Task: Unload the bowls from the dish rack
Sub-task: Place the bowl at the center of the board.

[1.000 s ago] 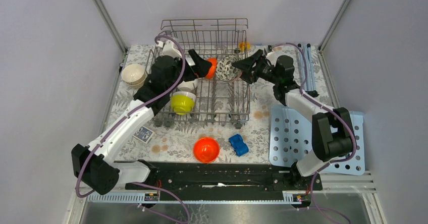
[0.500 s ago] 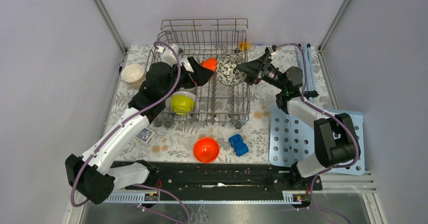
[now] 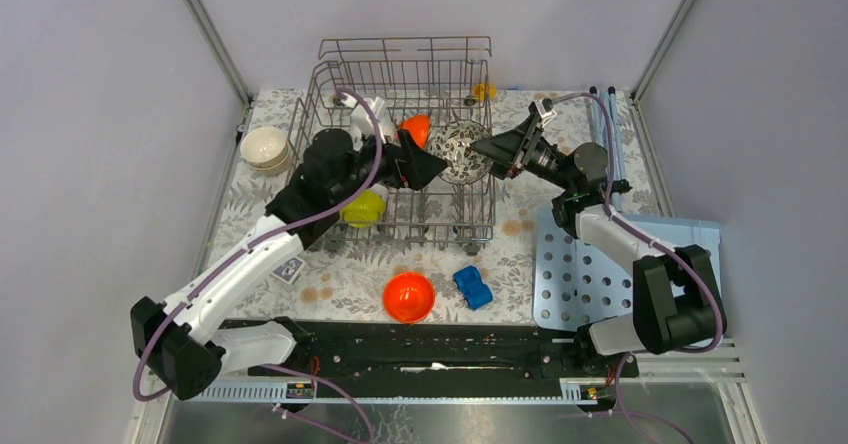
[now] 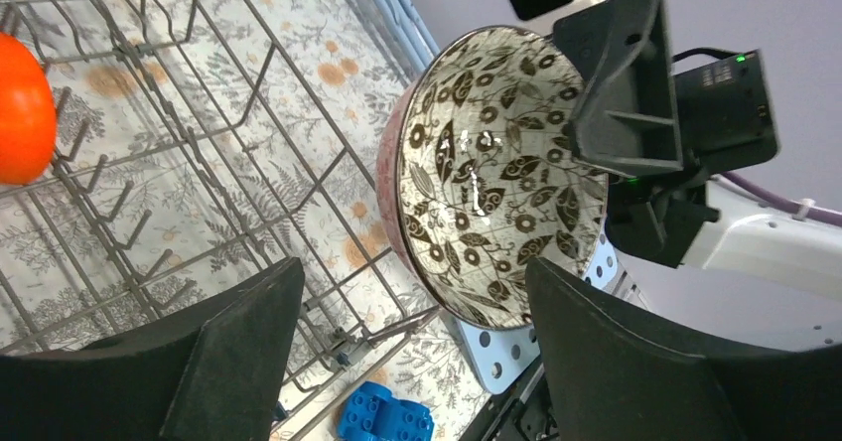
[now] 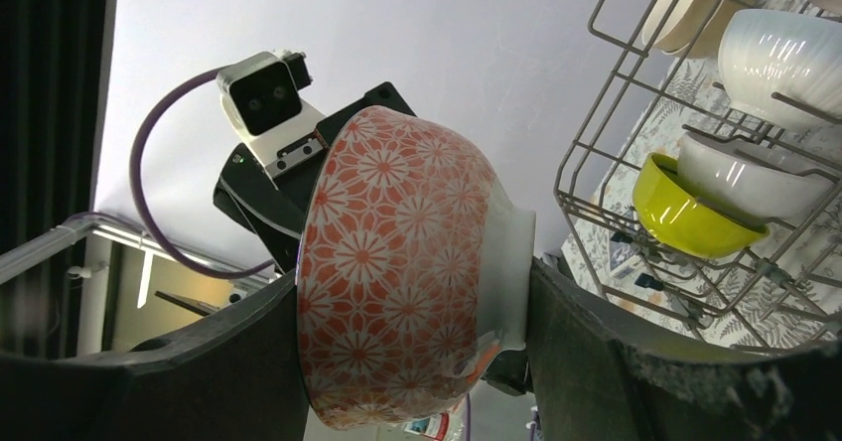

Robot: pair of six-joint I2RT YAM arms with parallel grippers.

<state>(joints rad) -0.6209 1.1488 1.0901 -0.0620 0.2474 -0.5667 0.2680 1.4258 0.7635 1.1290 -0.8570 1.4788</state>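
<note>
My right gripper [image 3: 487, 150] is shut on the patterned bowl [image 3: 458, 150] and holds it tilted over the right side of the grey wire dish rack [image 3: 330, 74]. In the right wrist view the bowl [image 5: 397, 282] sits between my right gripper's [image 5: 417, 362] fingers. My left gripper [image 3: 434, 169] is open and empty above the rack, facing the bowl's inside [image 4: 496, 173]. In the rack are an orange bowl [image 3: 415, 127], a yellow-green bowl [image 3: 362, 207] and white bowls [image 5: 784, 54], which my left arm partly hides in the top view.
A beige bowl [image 3: 265, 147] stands on the table left of the rack. An orange bowl [image 3: 408, 296] and a blue toy car [image 3: 473, 286] lie in front of it. The light-blue perforated board [image 3: 600, 274] is at the right. A card [image 3: 287, 268] lies at front left.
My left gripper has drawn away from the orange bowl and moved right, toward the patterned bowl. My right gripper has lifted the patterned bowl slightly and tilted it.
</note>
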